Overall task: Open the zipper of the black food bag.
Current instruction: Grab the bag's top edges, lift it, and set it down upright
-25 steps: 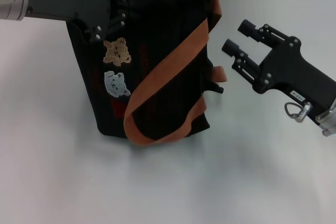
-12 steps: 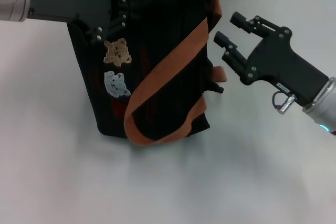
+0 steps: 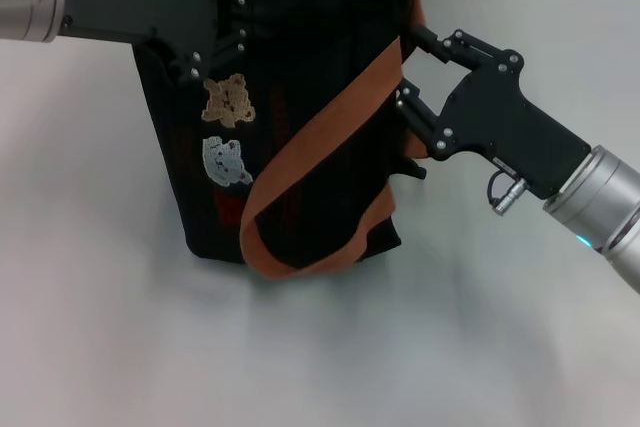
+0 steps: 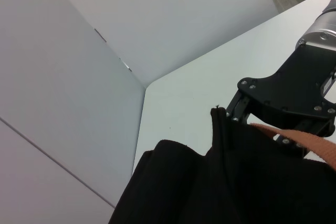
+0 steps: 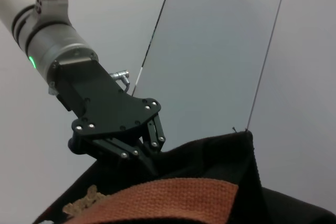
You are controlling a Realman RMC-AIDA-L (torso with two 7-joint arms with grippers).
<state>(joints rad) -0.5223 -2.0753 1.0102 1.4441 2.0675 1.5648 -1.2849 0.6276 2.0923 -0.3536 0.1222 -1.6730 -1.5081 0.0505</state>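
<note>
The black food bag stands upright in the middle of the table, an orange strap slung across its front beside two bear patches. My left gripper is shut on the bag's upper left edge; the right wrist view shows the left gripper pinching the fabric. Open at the bag's upper right end, my right gripper has one finger on each side of the strap and edge. The zipper shows as a thin black ridge ending near the right gripper.
The bag sits on a white table, with bare surface in front of it and on both sides. A pale wall rises behind the table's far edge.
My right gripper has moved left from open space to the bag's right end, still open. The left gripper keeps its hold, and the bag has shifted slightly.
</note>
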